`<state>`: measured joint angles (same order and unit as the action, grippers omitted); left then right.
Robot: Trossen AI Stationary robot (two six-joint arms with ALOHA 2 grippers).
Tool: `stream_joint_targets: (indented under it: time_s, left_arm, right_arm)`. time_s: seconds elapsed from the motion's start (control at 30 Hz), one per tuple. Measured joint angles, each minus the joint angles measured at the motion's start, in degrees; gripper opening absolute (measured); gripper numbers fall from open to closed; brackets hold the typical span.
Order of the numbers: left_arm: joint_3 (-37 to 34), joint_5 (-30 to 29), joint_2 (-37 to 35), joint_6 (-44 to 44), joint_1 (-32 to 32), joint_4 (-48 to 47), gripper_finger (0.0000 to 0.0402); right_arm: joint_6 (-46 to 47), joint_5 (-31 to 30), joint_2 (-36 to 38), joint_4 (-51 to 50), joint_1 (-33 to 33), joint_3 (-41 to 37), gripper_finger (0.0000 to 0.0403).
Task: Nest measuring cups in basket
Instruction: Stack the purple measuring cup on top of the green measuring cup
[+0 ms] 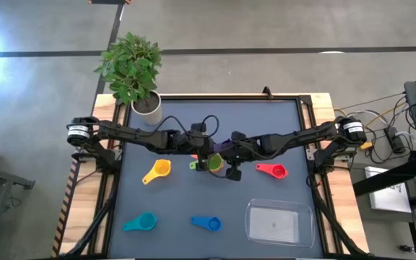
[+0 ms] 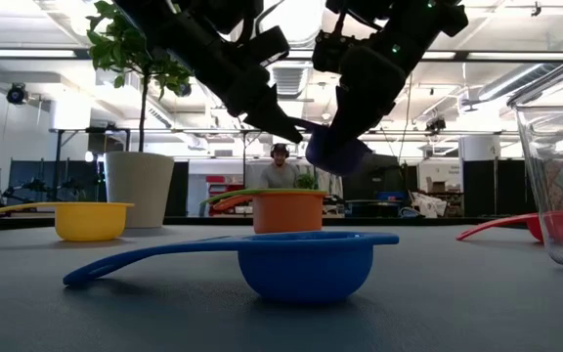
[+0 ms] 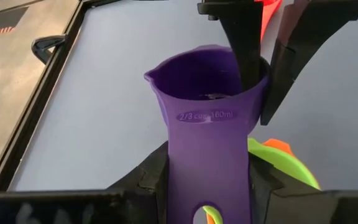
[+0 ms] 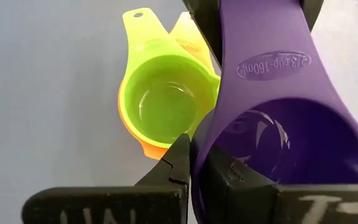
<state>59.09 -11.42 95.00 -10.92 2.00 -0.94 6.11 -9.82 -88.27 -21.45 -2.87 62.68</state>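
Observation:
A purple measuring cup (image 3: 207, 93) hangs above the table's middle, held between both arms. My left gripper (image 3: 207, 183) is shut on its handle, and my right gripper (image 4: 191, 165) is shut on its bowl. Just below sits a green cup (image 4: 163, 102), nested in an orange cup (image 2: 288, 210) that stands on the table. Yellow (image 1: 157, 170), red (image 1: 271, 170), teal (image 1: 139, 222) and blue (image 1: 206, 224) cups stand apart on the mat. The clear basket (image 1: 279, 220) rests at the near right with no cup in it. My left gripper pinches the purple cup's flat handle by its two side edges (image 3: 173, 174), near the free end with the hole. The fingers slant down along the handle. My right gripper pinches the bowl's wall opposite the pouring spout. One finger (image 3: 244, 56) is inside and one (image 3: 284, 68) outside, slanting down from above. The cup hangs clear of the table, mouth up, handle end slightly higher.
A white plant pot (image 1: 148, 105) stands at the far left corner. The blue cup (image 2: 301, 259) lies nearest the front edge. Raised black frame rails (image 3: 48, 93) border the mat. Bare mat lies between the blue cup and the basket.

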Motion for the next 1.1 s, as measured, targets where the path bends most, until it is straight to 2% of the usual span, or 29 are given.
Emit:
stream_joint_targets:
  time_s: [0.3,0.63,0.77,0.87,1.1]
  left_arm:
    - [0.00,0.20,0.00,0.03,0.00,-0.63,0.0101]
    - [-0.39,-0.47,0.00,0.04,0.00,-1.75,0.0058]
    - [-0.89,-0.22,0.00,0.04,0.00,-2.84,0.0027]
    - [-1.16,-0.28,0.00,0.03,0.03,-3.14,0.0003]
    - [-1.31,-1.25,-0.28,-0.63,-0.10,-3.16,0.0001]
  right_arm:
    - [-0.24,0.00,0.00,0.13,0.00,-0.05,0.0018]
    - [-0.98,0.16,0.17,-0.52,-0.57,-0.13,0.0103]
    - [-0.93,0.18,1.14,-0.59,-0.93,-0.17,0.0133]
    - [-0.59,0.30,1.66,-0.59,-0.94,-0.17,0.0147]
    - [-0.76,-0.23,1.98,-0.80,-0.90,-0.16,0.0164]
